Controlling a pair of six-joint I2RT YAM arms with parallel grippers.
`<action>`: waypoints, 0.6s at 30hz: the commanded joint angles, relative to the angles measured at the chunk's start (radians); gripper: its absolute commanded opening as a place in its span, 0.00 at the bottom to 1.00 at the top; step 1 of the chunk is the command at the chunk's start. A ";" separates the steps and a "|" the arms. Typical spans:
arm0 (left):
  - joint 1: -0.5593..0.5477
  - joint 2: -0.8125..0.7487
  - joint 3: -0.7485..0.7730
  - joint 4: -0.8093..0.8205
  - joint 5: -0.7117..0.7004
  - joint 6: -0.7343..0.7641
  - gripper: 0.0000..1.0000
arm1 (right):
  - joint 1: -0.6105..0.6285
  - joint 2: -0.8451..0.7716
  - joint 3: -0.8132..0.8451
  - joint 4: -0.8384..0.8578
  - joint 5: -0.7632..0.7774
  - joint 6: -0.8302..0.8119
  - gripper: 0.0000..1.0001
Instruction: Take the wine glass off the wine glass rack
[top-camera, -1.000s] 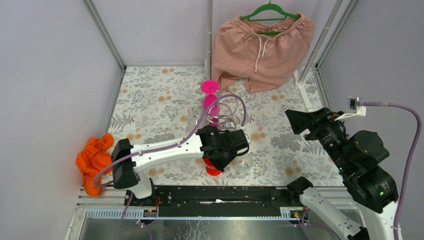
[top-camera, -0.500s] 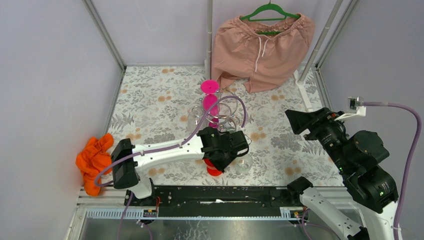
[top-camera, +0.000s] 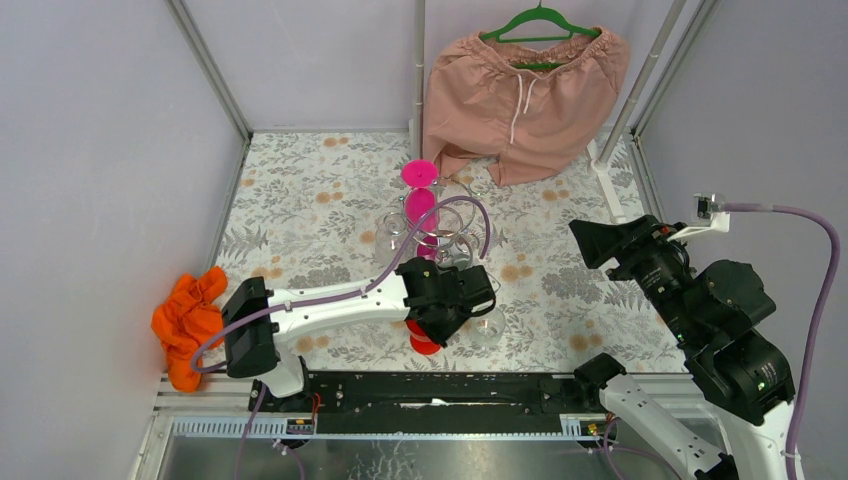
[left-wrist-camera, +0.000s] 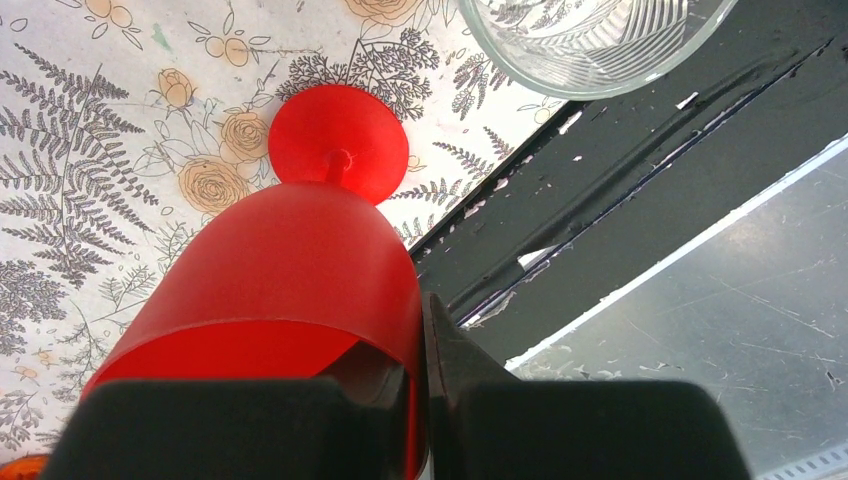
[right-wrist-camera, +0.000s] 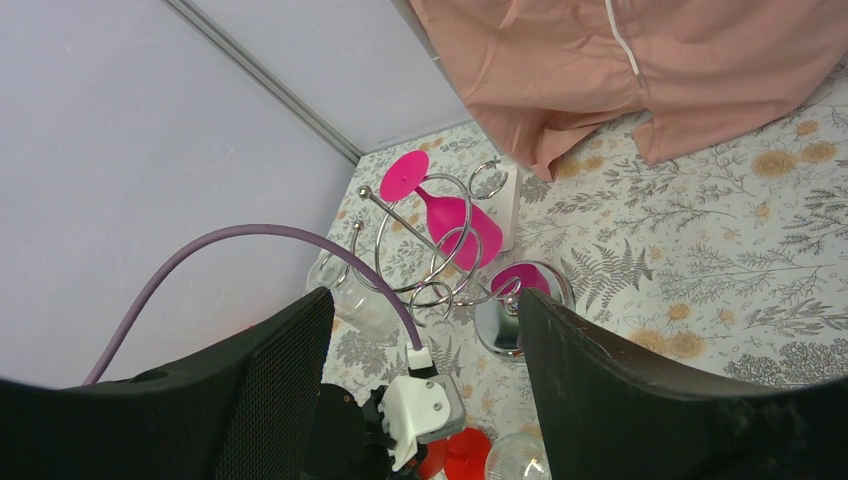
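Near front edge of floral-print table (top-camera: 300, 190), at 6 o'clock from shiny chrome wire glass rack (top-camera: 440, 232), L gripper (left-wrist-camera: 420, 400) pinches red stemmed wine glass (left-wrist-camera: 290, 270) by its rim; R gripper (top-camera: 598, 243) at 3 o'clock, jaws wide, empty.

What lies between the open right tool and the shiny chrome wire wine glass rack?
Nothing stands there: in the top view only the bare floral-patterned table cover stretches between the right tool and the shiny chrome wire wine glass rack.

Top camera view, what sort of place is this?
Probably a robot test cell, not a home: aluminium frame posts with plain grey walls, a floral table cover, and pink shorts hung up.
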 joint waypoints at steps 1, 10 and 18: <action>0.006 -0.016 -0.012 0.035 -0.017 -0.016 0.01 | 0.004 -0.002 0.001 0.032 0.016 -0.013 0.75; 0.006 -0.019 -0.016 0.029 -0.009 -0.028 0.04 | 0.004 -0.002 0.000 0.032 0.014 -0.009 0.75; 0.006 -0.030 -0.005 0.011 -0.022 -0.041 0.21 | 0.004 0.001 0.000 0.034 0.009 -0.008 0.75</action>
